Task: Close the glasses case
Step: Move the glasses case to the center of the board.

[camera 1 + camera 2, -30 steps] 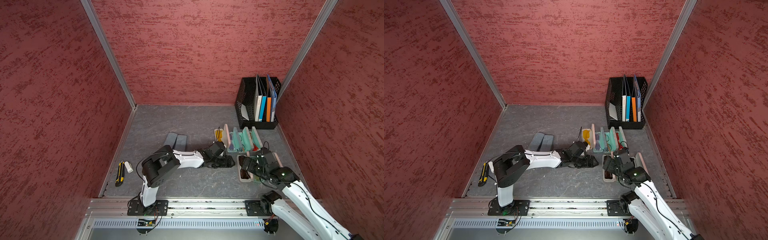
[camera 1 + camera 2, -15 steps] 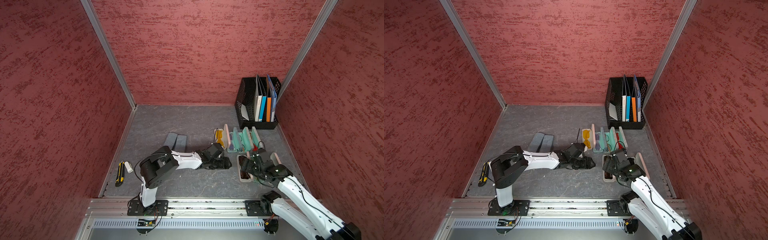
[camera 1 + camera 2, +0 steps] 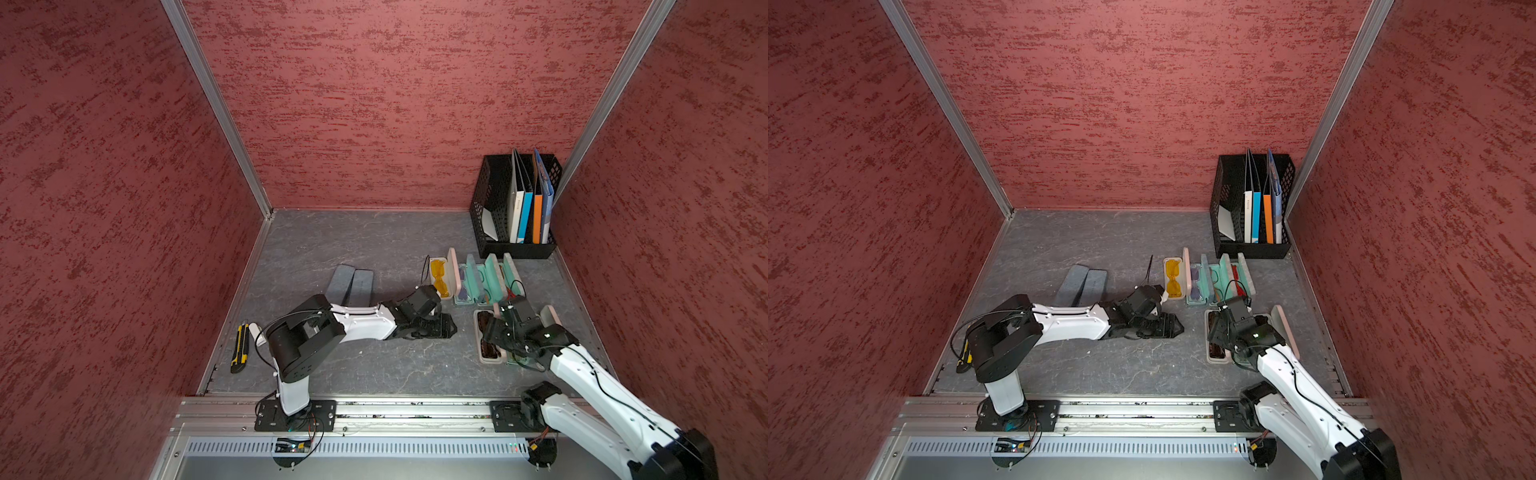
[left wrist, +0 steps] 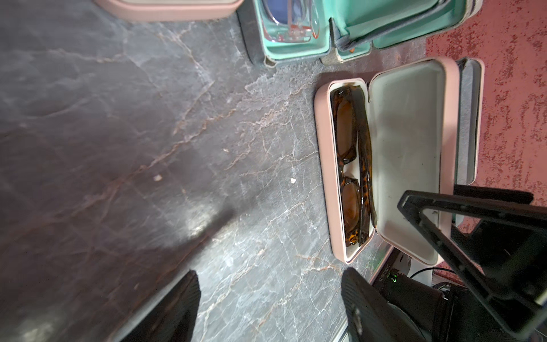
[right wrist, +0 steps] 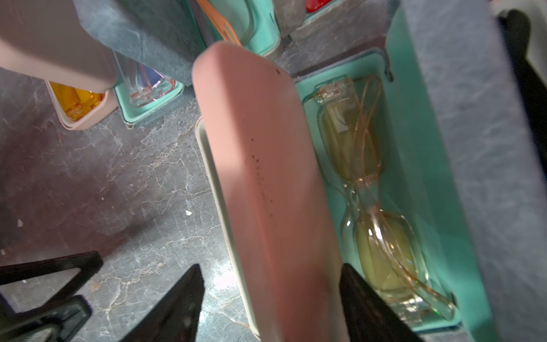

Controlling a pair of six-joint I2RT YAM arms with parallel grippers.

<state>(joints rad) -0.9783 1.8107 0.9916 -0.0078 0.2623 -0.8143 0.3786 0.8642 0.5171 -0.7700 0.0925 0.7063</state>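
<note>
The pink glasses case point(image 4: 324, 163) lies open on the grey desk point(image 4: 148, 118), near the right wall and close to my side of the desk. Brown sunglasses point(image 4: 353, 165) lie inside its bottom half. Its lid point(image 5: 266, 177) stands up along the right edge of the bottom half, so the case is not shut. My right fingers point(image 5: 364, 302) are spread apart, and the lid is between them. The finger on the outer side of the lid is right against it, but I cannot tell if it really touches. The other finger has a bit of bare desk between it and the lid. So I am not squeezing the lid. A teal case point(image 5: 420, 177) with clear yellow glasses point(image 5: 381, 257) in it lies open just beside the lid, on its outer side. My left fingers point(image 4: 177, 308) are spread apart too. Only bare desk is between them, and they hold nothing. The pink glasses case lies to the right of my left fingers, near them but not touching, with a strip of desk in between. Behind the pink glasses case, farther from me, is a row of other open cases, and one of them holds orange glasses point(image 3: 438, 276).
</note>
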